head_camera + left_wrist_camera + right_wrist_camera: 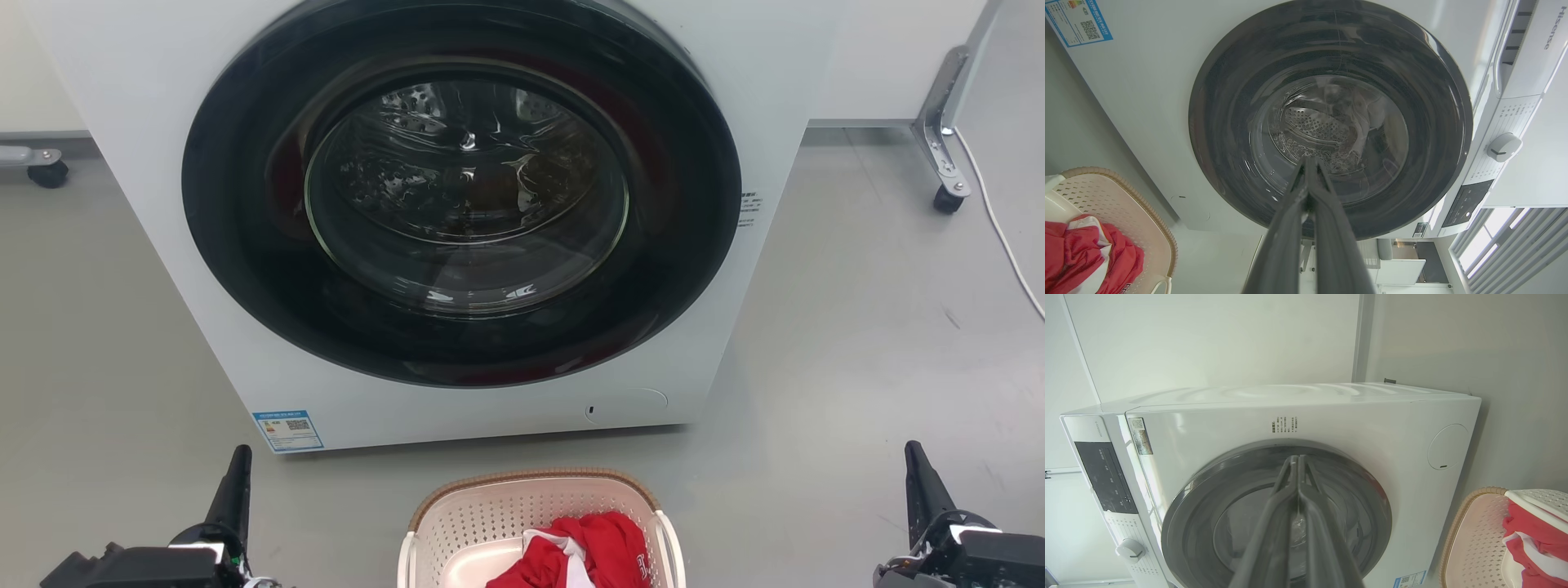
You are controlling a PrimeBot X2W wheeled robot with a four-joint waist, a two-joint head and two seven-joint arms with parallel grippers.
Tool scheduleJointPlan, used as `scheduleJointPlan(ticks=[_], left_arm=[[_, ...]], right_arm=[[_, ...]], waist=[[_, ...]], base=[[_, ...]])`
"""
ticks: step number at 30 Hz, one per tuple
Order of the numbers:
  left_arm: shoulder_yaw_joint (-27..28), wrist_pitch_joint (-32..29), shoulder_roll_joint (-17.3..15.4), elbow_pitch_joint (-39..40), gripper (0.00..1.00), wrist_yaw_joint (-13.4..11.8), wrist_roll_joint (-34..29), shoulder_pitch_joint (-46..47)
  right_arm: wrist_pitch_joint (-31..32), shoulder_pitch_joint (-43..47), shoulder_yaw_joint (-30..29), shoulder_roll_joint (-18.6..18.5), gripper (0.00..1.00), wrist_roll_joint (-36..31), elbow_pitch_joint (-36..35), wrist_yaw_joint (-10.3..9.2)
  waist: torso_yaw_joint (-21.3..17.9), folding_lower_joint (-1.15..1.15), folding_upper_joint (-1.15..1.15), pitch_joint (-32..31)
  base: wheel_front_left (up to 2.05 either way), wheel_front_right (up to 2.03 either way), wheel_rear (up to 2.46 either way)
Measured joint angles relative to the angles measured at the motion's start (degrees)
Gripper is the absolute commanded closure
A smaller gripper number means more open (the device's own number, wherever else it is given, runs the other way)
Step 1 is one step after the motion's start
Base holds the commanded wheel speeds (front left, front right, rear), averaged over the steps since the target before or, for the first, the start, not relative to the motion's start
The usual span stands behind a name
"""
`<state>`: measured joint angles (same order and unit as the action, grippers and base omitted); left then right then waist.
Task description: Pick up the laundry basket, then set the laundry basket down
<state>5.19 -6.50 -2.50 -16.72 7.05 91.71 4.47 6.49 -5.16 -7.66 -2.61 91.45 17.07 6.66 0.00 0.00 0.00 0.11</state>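
The white front-loading washer (775, 82) takes up most of my head view. Its round dark-rimmed glass door (465, 196) is closed and faces me, and the washer stands on a grey floor (857, 327).

The laundry basket (490, 506) sits on that floor just in front of the washer, at the bottom centre of my head view, between my two arms. It stands upright with its mouth facing up. The far stretch of its brown rim runs parallel to the washer front, and its white handles are on its left and right sides. The bottom edge of the view cuts off its near part, so I cannot tell from here which way its long axis runs. A red garment with white trim (596, 551) lies bunched inside, towards the basket's right side.

My left gripper (240, 457) is at the lower left, well clear of the basket. Its dark fingers point up the view towards the washer, the tips leaning slightly inward. My right gripper (914, 453) mirrors it at the lower right, also well apart from the basket and leaning slightly inward.

In each wrist view the two fingers are pressed together at the tips with nothing between them, so both grippers are closed and empty. Both are aimed at the washer door, with the basket off to the side.
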Motion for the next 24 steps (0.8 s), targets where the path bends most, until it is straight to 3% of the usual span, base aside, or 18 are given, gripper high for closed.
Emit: scheduleJointPlan(ticks=[24], left_arm=[[0.0, 0.0, 0.0, -0.1, 1.00, 0.0, 0.0, 0.0]], right_arm=[[0.0, 0.0, 0.0, 0.0, 1.00, 0.0, 0.0, 0.24]], waist=[[0.0, 0.00, 0.00, 0.0]], base=[[0.00, 0.00, 0.00]])
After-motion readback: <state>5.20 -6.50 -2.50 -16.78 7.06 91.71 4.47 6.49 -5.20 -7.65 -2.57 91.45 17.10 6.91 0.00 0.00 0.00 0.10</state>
